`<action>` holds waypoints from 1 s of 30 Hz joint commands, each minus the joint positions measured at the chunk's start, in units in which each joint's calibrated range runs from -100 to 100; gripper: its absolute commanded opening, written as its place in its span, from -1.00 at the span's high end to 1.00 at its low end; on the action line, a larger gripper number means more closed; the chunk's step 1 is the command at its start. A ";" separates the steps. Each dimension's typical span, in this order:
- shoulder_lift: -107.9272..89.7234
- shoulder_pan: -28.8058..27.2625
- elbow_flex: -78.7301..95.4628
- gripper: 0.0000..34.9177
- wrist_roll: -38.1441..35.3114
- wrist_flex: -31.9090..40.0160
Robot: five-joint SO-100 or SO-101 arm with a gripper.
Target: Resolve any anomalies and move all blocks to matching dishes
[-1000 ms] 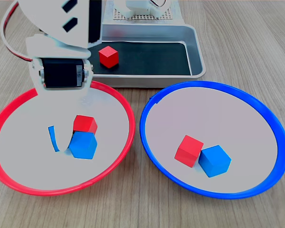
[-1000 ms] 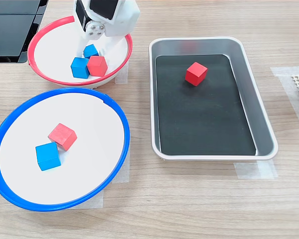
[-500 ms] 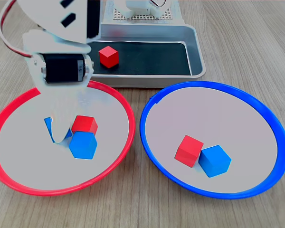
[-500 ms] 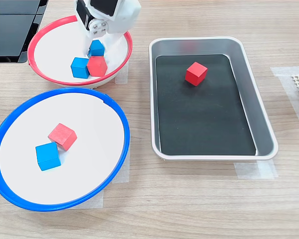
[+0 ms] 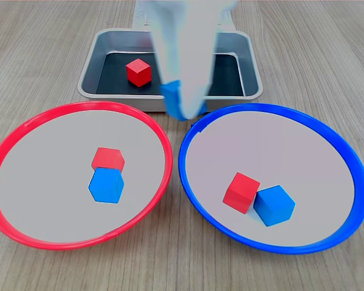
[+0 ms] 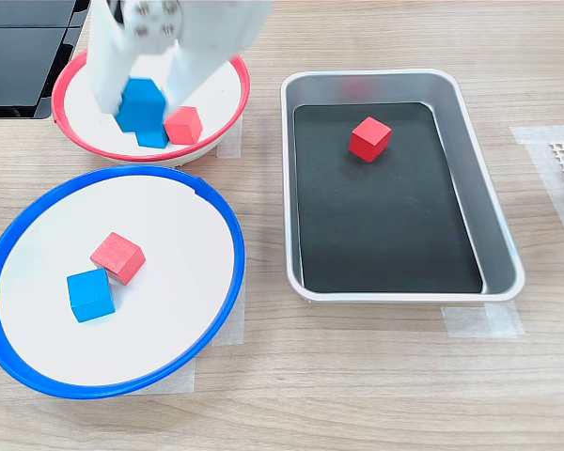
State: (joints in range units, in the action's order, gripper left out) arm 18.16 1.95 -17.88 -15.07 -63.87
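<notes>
Blue-rimmed dish (image 5: 273,112) holds one red cube (image 5: 241,192) touching one blue cube (image 5: 273,205); red-rimmed dish (image 5: 24,127) holds red and blue cubes; silver tray (image 6: 470,169) holds one red cube (image 6: 369,138); gripper (image 6: 143,101) clamped on a lifted blue cube (image 6: 139,101).

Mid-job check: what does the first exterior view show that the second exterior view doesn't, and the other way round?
Only the first exterior view shows the perforated white plate behind the silver tray.

Only the second exterior view shows a dark panel by the red-rimmed dish and tape under the tray.

Both show the gripper holding a blue block in the air, the blue-rimmed dish with one red and one blue block, and a red block in the tray.
</notes>
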 commanded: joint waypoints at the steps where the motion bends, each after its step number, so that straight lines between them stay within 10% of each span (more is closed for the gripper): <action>1: -2.59 6.95 7.36 0.98 2.59 4.31; 15: 5.68 13.25 13.46 0.02 3.37 15.04; 30: 10.37 9.02 -2.83 -0.37 15.97 4.89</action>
State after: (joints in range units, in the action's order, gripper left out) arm 29.33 12.48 -16.97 0.12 -56.85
